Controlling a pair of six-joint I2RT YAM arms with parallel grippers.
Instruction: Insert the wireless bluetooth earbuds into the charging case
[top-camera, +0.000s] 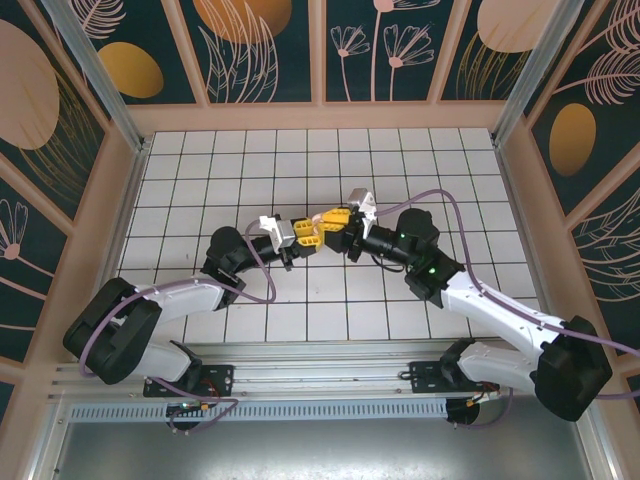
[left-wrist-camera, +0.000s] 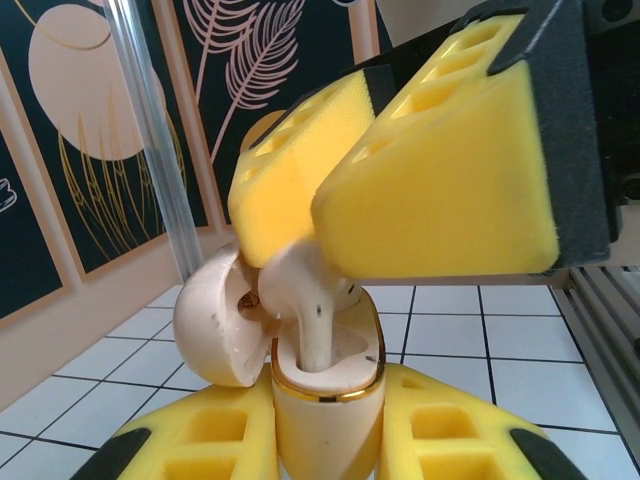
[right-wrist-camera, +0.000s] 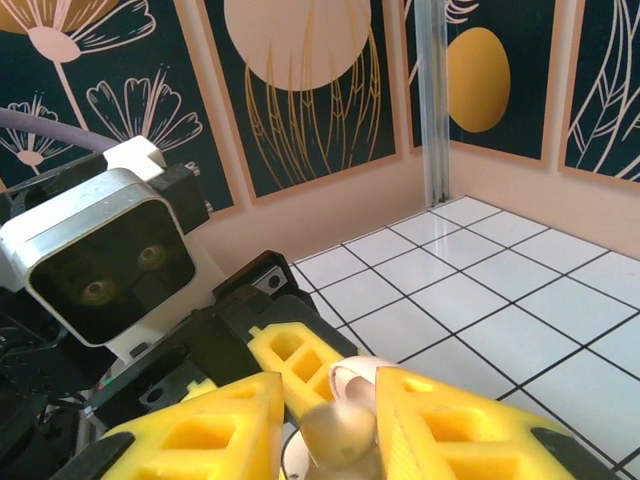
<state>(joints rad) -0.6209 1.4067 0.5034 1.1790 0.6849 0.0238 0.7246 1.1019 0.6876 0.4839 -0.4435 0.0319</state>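
Observation:
The charging case (left-wrist-camera: 325, 420) stands upright and open between the yellow fingers of my left gripper (left-wrist-camera: 325, 430), its lid (left-wrist-camera: 215, 320) swung out to the left. One earbud (left-wrist-camera: 312, 315) has its stem down in a slot of the case, and its head is between my right gripper's part-open fingers (left-wrist-camera: 440, 190), not yet pinched. In the right wrist view the earbud (right-wrist-camera: 340, 432) sits between the pads of my right gripper (right-wrist-camera: 330, 425), with the case lid (right-wrist-camera: 352, 372) just behind. From above, both grippers (top-camera: 312, 235) (top-camera: 338, 226) meet mid-table. A second earbud cannot be made out.
The left wrist camera housing (right-wrist-camera: 100, 260) sits close in front of the right gripper. The white grid table (top-camera: 400, 160) lies under both arms. Patterned walls and a metal post (right-wrist-camera: 432, 100) bound the workspace.

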